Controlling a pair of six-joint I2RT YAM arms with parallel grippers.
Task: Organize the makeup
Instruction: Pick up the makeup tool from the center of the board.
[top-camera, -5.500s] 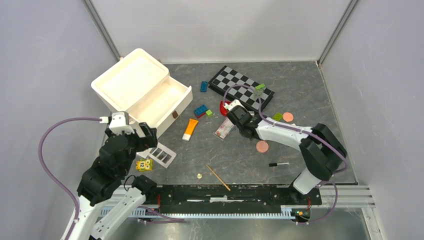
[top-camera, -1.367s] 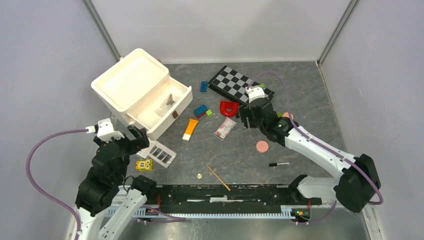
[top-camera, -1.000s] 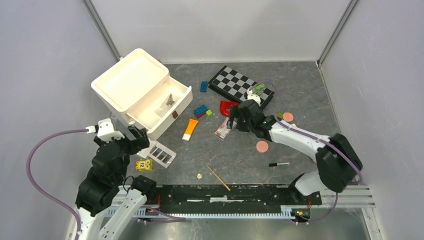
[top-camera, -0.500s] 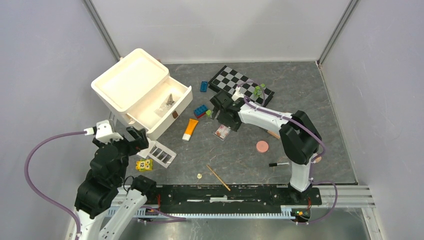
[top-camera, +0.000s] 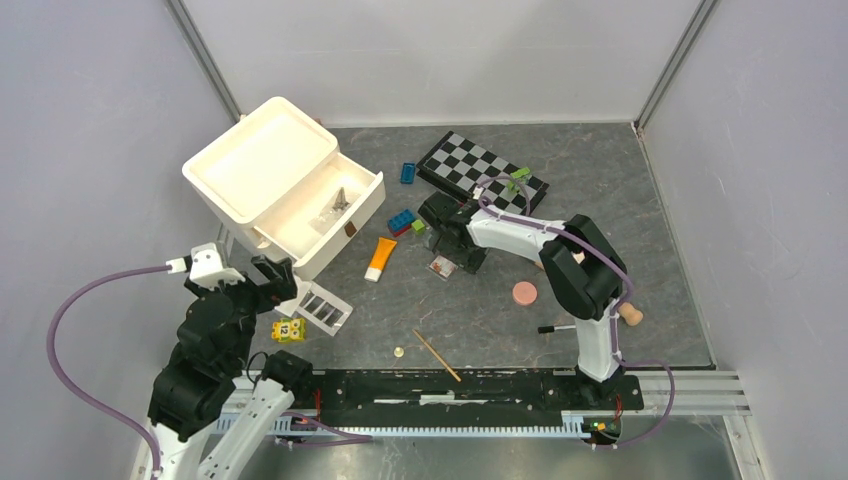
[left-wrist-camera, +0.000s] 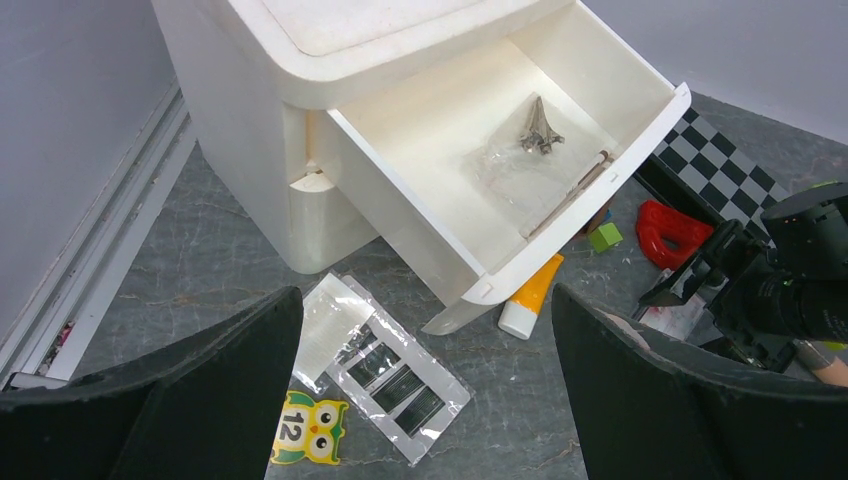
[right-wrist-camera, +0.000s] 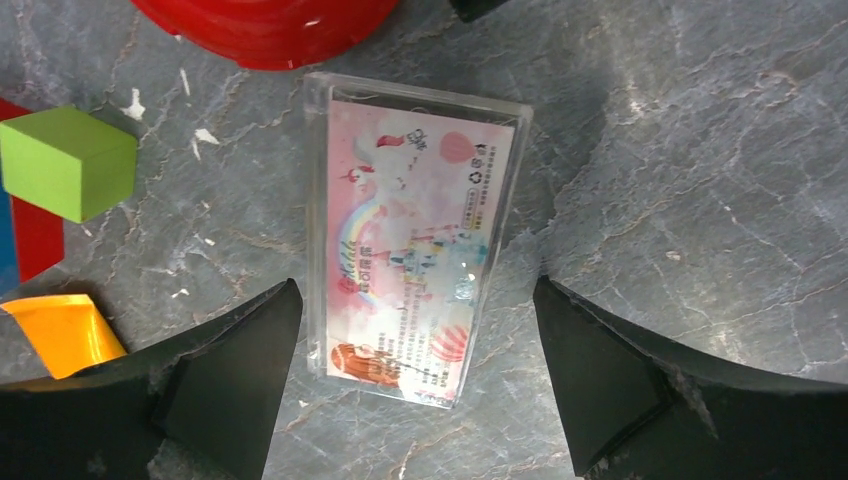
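Note:
In the right wrist view a pinkish sachet (right-wrist-camera: 408, 300) in a clear case lies flat between the fingers of my open right gripper (right-wrist-camera: 415, 385), which touch nothing. From above, that gripper (top-camera: 455, 252) hangs low over the sachet (top-camera: 443, 266). The orange tube with a white cap (top-camera: 380, 258) lies just to its left. A pink disc (top-camera: 524, 293) and a thin black pencil (top-camera: 557, 328) lie to the right. My left gripper (left-wrist-camera: 425, 400) is open above the white palette with dark pans (left-wrist-camera: 385, 365), holding nothing.
A white box (top-camera: 262, 160) stands at the back left with its drawer (left-wrist-camera: 570, 240) pulled out, a clear packet (left-wrist-camera: 530, 150) inside. A checkerboard (top-camera: 470, 165), coloured bricks (top-camera: 402, 220), a red piece (right-wrist-camera: 265, 25), an owl card (top-camera: 288, 329) and a wooden stick (top-camera: 437, 355) lie around.
My right arm has swung left from near the pink disc and come down over the sachet. The left arm has hardly moved.

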